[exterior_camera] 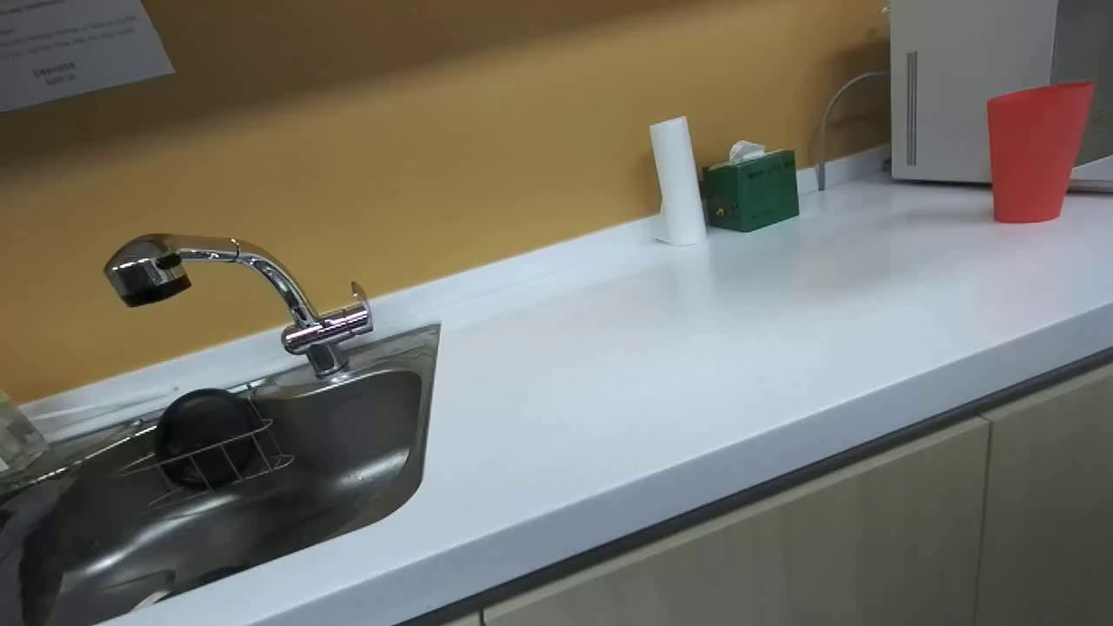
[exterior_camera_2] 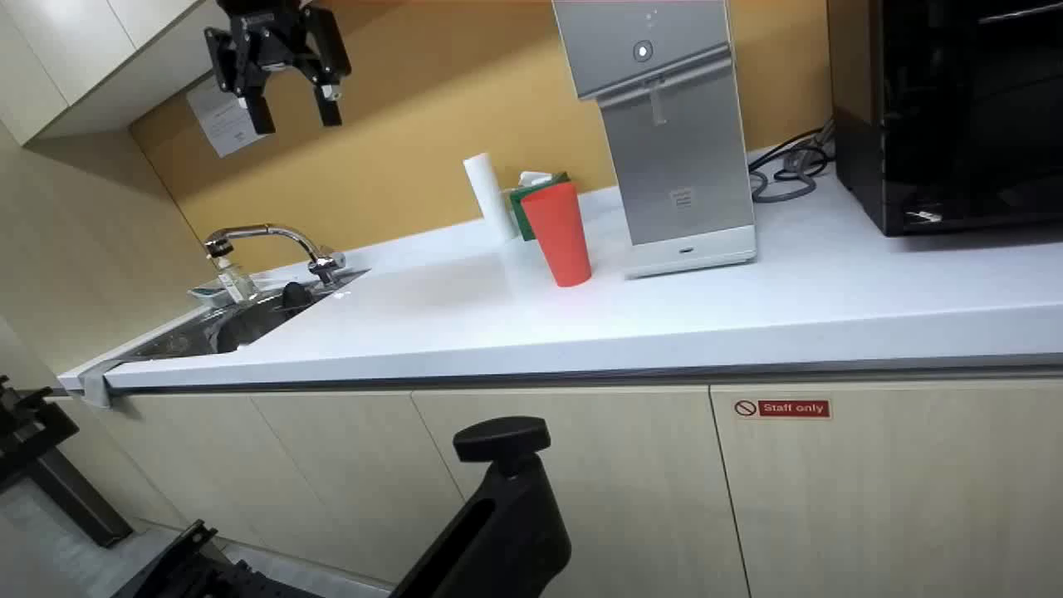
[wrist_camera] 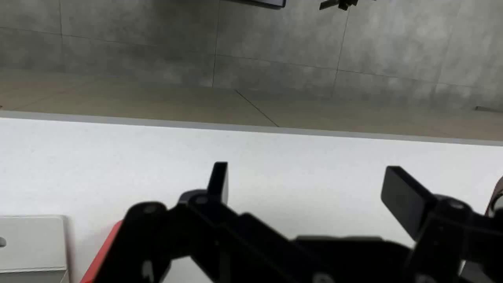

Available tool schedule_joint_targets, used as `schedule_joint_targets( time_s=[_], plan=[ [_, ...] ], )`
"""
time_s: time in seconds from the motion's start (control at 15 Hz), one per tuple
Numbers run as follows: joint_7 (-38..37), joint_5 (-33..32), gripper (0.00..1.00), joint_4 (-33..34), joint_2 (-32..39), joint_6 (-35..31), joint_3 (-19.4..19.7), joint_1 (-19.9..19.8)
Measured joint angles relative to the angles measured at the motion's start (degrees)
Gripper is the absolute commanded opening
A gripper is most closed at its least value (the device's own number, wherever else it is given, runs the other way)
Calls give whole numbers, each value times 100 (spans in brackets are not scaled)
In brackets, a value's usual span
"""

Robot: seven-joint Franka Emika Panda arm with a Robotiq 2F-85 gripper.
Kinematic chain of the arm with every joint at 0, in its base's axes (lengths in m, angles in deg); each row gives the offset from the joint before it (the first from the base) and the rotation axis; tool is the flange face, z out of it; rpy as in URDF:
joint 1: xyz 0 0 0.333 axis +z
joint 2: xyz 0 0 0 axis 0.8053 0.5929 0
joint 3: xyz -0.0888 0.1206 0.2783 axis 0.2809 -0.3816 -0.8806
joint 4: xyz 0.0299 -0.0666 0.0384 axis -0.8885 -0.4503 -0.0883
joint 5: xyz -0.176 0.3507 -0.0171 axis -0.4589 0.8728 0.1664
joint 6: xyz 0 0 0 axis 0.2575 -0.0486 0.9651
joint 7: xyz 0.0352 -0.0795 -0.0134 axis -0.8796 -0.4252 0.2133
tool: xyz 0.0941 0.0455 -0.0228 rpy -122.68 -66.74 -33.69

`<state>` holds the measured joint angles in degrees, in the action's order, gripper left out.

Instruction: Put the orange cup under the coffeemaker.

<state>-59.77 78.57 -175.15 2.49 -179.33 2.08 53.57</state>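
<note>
The orange cup (exterior_camera_2: 558,237) stands upright on the white counter, a little apart from the coffeemaker (exterior_camera_2: 677,166); the cup (exterior_camera: 1035,156) and the coffeemaker (exterior_camera: 965,96) also show in an exterior view. My gripper (exterior_camera_2: 296,123) is open and empty, high above the counter on the sink side of the cup. In the wrist view my open gripper (wrist_camera: 306,179) has only counter between its fingers. There the cup (wrist_camera: 97,264) is mostly hidden behind a finger, and the coffeemaker's base (wrist_camera: 31,243) shows at the lower left.
A white paper roll (exterior_camera: 680,183) and a green tissue box (exterior_camera: 752,191) stand by the wall. A sink (exterior_camera: 374,417) with a tap (exterior_camera: 278,278) lies at one end. A black appliance (exterior_camera_2: 972,124) stands beyond the coffeemaker. Wall cabinets (exterior_camera_2: 50,58) hang near the gripper.
</note>
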Motion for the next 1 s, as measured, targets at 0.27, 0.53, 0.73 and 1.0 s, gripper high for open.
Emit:
schedule_joint_targets(
  time_s=[0.27,0.53,0.73,1.0],
  plan=[
    [1,0,100,2,-1,-18,0,0],
    [1,0,100,2,-1,-19,0,0],
    [1,0,100,2,-1,-19,0,0],
    [-3,-58,100,-36,12,-153,-72,-86]
  ],
)
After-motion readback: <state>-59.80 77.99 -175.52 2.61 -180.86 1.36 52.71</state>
